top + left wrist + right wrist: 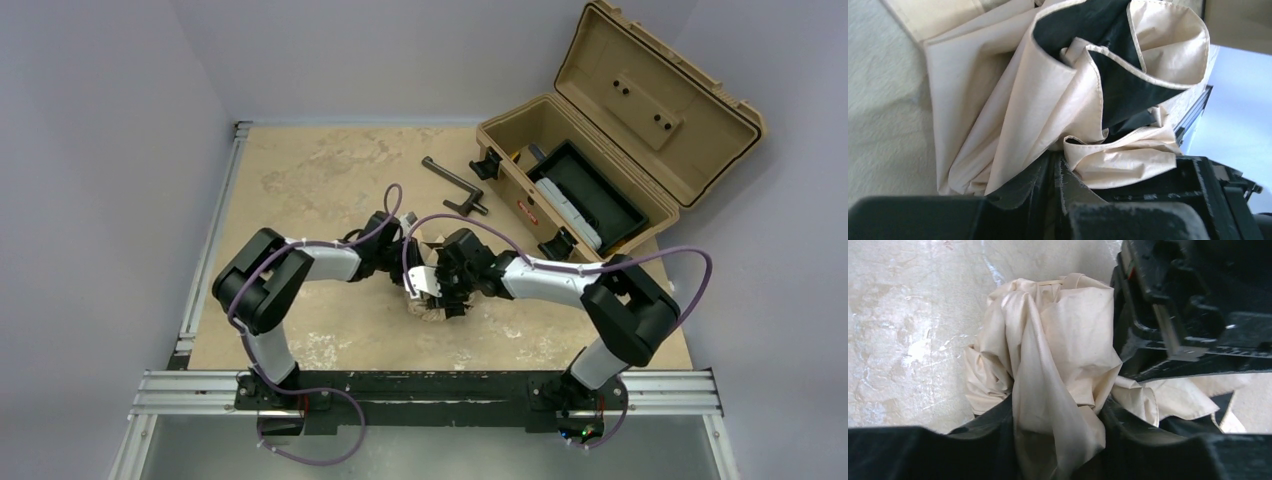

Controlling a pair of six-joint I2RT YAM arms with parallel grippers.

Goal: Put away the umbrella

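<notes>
Top external view shows the umbrella (432, 306) as a crumpled beige bundle on the table (320, 180), near the middle and a little toward the near edge, with both arms bent inward over it. The left gripper (397, 250) meets it from the left and the right gripper (447, 282) from the right. In the left wrist view the left gripper (1057, 172) is clenched on a fold of the canopy, cloth spilling up out of the narrow seam between its fingers. In the right wrist view the right gripper (1058, 440) likewise grasps a thick hank of fabric running down between its fingers. The tan hard case (510, 180) stands open at the far right, well apart from the bundle, with a dark L-shaped bar (452, 187) lying just to its left. My judgement is that the task is at an early stage: the canopy looks loose and unwrapped (no strap is visibly fastened), and tidying it and stowing it remain to be done. The shaft, the knob handle and the strap are hidden by cloth and grippers in every view, and from above the bundle is mostly covered.
</notes>
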